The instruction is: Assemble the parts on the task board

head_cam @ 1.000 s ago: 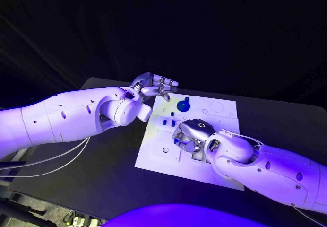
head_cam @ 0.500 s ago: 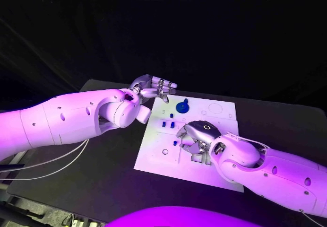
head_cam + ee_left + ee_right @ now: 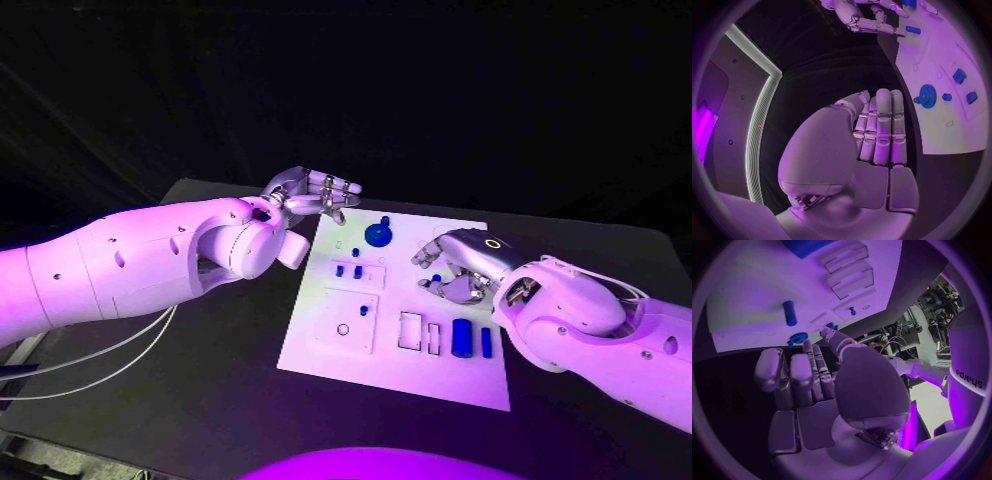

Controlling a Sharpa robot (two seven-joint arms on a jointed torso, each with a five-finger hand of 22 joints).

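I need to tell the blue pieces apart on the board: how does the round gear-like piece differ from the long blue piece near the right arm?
The gear is round with a toothed rim; the long blue piece is a straight bar. The gear sits at the board's far edge, near the left hand; the bar lies at the near end, beside the right arm. Both are blue, rest on the task board, and neither is held.

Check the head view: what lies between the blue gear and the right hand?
Bare white task board separates the blue gear from the right hand; no part lies there, in the head view.
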